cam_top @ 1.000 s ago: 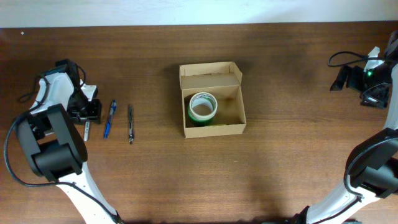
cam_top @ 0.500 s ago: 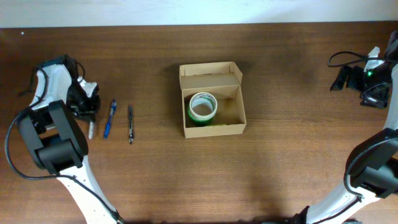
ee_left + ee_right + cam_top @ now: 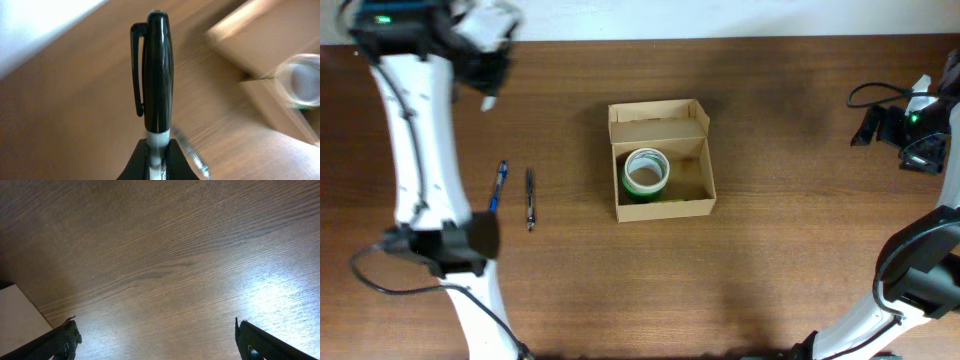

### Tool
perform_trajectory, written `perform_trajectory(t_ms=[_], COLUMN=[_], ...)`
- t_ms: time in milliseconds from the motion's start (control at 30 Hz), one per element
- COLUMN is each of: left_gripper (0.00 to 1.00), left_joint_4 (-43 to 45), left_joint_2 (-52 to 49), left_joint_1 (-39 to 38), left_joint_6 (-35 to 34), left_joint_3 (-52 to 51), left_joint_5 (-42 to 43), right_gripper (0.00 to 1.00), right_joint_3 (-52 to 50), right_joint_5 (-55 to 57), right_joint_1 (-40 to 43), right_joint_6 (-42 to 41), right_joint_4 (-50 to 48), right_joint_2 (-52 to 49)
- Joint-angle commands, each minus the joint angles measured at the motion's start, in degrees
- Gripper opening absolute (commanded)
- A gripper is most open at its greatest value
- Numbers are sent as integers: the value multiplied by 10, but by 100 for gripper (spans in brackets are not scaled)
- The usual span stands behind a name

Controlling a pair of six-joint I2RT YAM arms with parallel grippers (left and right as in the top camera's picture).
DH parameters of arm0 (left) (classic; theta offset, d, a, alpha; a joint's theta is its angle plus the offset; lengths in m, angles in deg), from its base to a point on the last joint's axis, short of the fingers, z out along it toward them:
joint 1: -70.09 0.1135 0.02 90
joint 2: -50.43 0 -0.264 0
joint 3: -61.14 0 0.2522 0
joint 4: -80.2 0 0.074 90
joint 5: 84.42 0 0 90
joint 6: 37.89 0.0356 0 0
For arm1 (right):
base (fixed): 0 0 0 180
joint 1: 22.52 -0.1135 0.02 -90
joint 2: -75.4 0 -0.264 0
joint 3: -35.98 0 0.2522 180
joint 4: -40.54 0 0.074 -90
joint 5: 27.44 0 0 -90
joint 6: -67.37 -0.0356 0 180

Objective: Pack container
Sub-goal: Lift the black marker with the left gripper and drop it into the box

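As the packing is going on, box (image 3: pixel 665 210): it is sitting open on the table (image 3: pixel 770 280), with a green tape roll (image 3: pixel 645 172) lying inside near its left wall.
Left claw (image 3: pixel 156 150): it is pinching a black marker (image 3: pixel 157 70) by the barrel, cap outward, probably to carry it to the box.
Left arm: it is reaching high, far left of the box.
Pens: a blue pen (image 3: pixel 497 190) and a black pen (image 3: pixel 530 198) are lying left of the box.
Right claw (image 3: pixel 157 340): it is gaping wide and empty, far right of the box.

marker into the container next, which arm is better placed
left arm: its jaws are shut on the marker, lifted above the table; the right arm's jaws stand open and empty, far from the container
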Motion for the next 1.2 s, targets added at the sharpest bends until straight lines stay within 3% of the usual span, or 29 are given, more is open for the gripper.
perform_trajectory(t_ms=[0,100,300,433,633,867,1000,1167], left_gripper=[2,2,2,2,2,2,2,2], left_joint_4=[-17,-17,-17,-4,96,157,171,175], left_joint_2=[49,51,50,50,50,50,50,50], left_joint_1=[-97,-167,-261,-303,-336,-354,-358,-368], left_joint_6=[73,86,185,186,127,110,60,57], left_joint_3=[21,20,-51,-141,-291,-424,-446,-447], left_joint_5=[8,-21,-43,-70,-113,-106,-103,-67], right_gripper=[99,99,99,99,99,99,99,99], right_joint_3=[2,2,2,2,2,2,2,2], right_joint_5=[-7,-7,-7,-7,-7,-7,-7,-7], right_joint_1=[-3,-3,-3,-3,-3,-3,-3,-3], right_joint_6=[-5,-5,-5,-5,-5,-5,-5,-5], right_joint_4=[0,0,0,0,0,0,0,0], right_joint_2=[0,0,0,0,0,0,0,0])
